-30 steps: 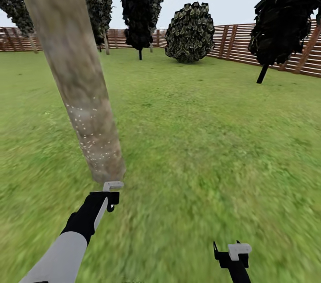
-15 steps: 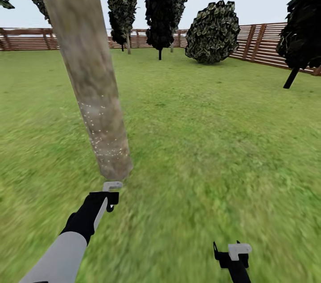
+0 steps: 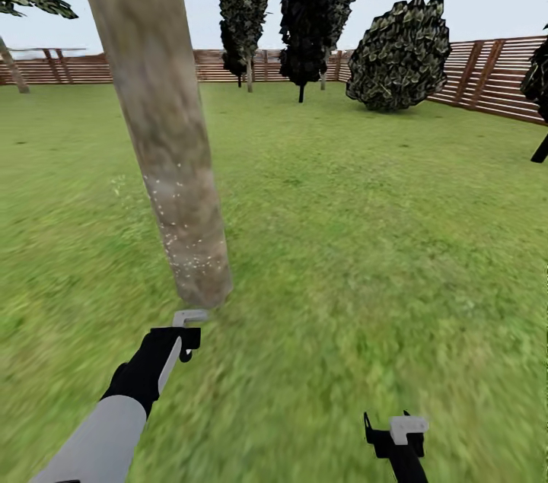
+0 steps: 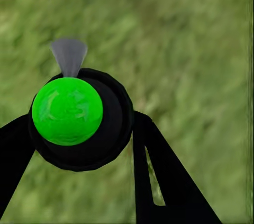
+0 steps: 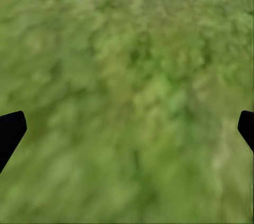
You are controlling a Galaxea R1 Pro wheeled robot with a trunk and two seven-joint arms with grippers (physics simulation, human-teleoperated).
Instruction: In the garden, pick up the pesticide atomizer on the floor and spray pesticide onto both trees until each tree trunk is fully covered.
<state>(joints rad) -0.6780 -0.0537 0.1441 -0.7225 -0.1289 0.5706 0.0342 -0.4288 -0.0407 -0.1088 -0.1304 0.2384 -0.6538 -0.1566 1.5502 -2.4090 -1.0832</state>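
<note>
Panning right to left, the camera is shifting the trunk (image 3: pixel 164 141) rightward in view. Left end effector (image 4: pixel 79 144) is clamping the atomizer (image 4: pixel 74 115), nozzle facing the trunk's base; pesticide (image 3: pixel 179 228) is speckling the lower bark. Right end effector (image 5: pixel 127 128) is hanging spread and empty over grass (image 3: pixel 365 239) beside the trunk.

Whitish specks (image 3: pixel 183 239) dot the grey-brown, green-mottled tree trunk (image 3: pixel 164 118); the black atomizer (image 4: pixel 79 118) carries a bright green cap.

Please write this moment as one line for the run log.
left gripper: shut on atomizer | right gripper: open, over grass | tree trunk: pesticide specks on lower part
</note>
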